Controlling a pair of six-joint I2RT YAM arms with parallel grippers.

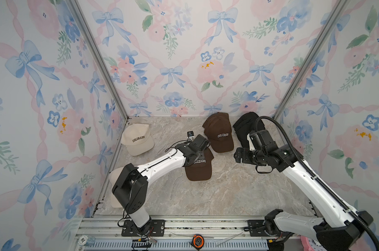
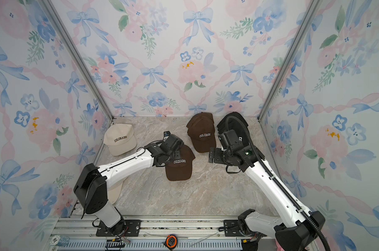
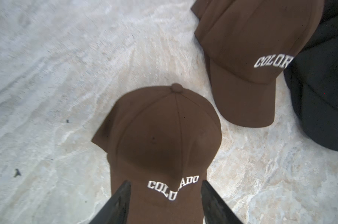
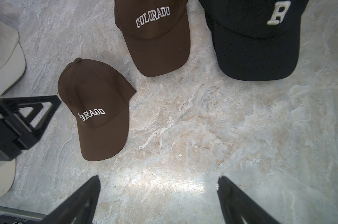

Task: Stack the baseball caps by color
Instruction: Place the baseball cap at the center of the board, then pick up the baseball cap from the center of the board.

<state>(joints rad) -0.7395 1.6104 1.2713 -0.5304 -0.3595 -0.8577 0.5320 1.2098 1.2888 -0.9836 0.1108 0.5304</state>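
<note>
A brown baseball cap [image 3: 164,135] with white "COLORADO" lies alone mid-table, its front panel dented. My left gripper [image 3: 166,183] hovers over its front, open, one finger at each side of the lettering. Brown caps [image 1: 220,132] sit stacked farther back, with the black caps [image 1: 245,126] beside them; the top one [image 4: 255,38] bears a white "R". A cream cap [image 1: 137,139] rests by the left wall. Another cream cap [image 1: 115,195] lies mostly hidden under the left arm. My right gripper [image 4: 159,178] is open above bare table, in front of the black caps.
Floral walls close in the marble-patterned table [image 1: 227,195] on three sides. An aluminium rail [image 1: 206,223] runs along the front edge, with an orange tape measure [image 1: 198,240] and a small roll [image 1: 86,240] below it.
</note>
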